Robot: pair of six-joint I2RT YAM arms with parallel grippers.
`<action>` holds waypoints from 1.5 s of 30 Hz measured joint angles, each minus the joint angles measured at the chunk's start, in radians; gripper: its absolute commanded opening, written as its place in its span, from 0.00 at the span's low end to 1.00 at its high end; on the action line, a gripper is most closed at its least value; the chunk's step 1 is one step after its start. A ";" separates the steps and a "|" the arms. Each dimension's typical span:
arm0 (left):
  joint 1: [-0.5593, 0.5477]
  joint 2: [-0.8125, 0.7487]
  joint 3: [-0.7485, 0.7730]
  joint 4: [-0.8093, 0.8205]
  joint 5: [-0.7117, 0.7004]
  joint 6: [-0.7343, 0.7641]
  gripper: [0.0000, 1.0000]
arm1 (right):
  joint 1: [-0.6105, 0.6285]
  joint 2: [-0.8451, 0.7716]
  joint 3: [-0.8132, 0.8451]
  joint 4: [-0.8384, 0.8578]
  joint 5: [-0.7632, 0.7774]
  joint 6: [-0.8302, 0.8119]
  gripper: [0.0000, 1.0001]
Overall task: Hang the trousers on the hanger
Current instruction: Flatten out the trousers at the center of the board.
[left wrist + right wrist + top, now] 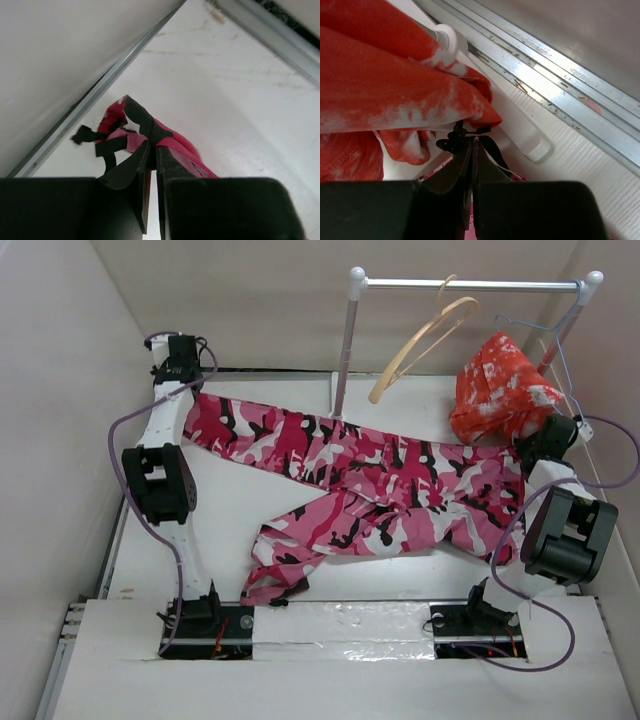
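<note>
The camouflage trousers [370,485] lie spread across the table from the far left corner to the right side, one leg folded toward the front. My left gripper [188,392] is shut on their far-left end; in the left wrist view my left gripper [152,147] pinches pink and black fabric [150,127]. My right gripper [527,448] is shut on their right end; in the right wrist view my right gripper [472,142] clamps black and pink cloth [487,145]. The tan wooden hanger [425,338] hangs tilted on the rail [470,284], apart from the trousers.
A red-orange garment [500,390] hangs on a wire hanger [560,345] at the rail's right end, just above my right gripper, and covers the upper left of the right wrist view [385,75]. The rack post [345,350] stands behind the trousers. Walls close in on both sides.
</note>
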 measured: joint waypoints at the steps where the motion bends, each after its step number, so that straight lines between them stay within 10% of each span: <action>1: 0.000 0.034 0.056 -0.008 0.004 0.003 0.07 | 0.008 0.002 0.000 -0.001 0.013 -0.001 0.12; 10: 0.000 0.371 0.440 -0.055 0.018 0.032 0.53 | 0.094 -0.109 -0.054 0.010 0.058 -0.029 0.87; 15: 0.000 0.430 0.441 -0.101 0.040 0.029 0.56 | 0.227 -0.341 -0.212 0.082 0.023 -0.065 0.82; 17: 0.001 0.421 0.419 -0.087 0.045 0.023 0.55 | 0.290 -0.426 -0.279 0.122 0.007 -0.084 0.67; 19: 0.003 0.377 0.332 -0.041 0.044 0.016 0.55 | 0.350 -0.504 -0.346 0.158 -0.016 -0.105 0.21; 22: 0.005 0.266 0.115 0.028 0.038 0.006 0.52 | 0.453 -0.579 -0.429 0.201 -0.055 -0.129 0.00; 32: -0.018 -0.056 -0.279 0.146 0.202 -0.108 0.00 | 1.130 -0.494 -0.438 0.240 -0.139 -0.286 0.14; 40: -0.097 -0.516 -0.608 0.306 0.475 -0.185 0.00 | 1.529 -0.209 -0.166 0.251 -0.143 -0.494 0.62; 45: -0.151 -0.829 -0.755 0.365 0.549 -0.208 0.06 | 1.664 -0.034 -0.058 0.203 -0.172 -0.611 0.68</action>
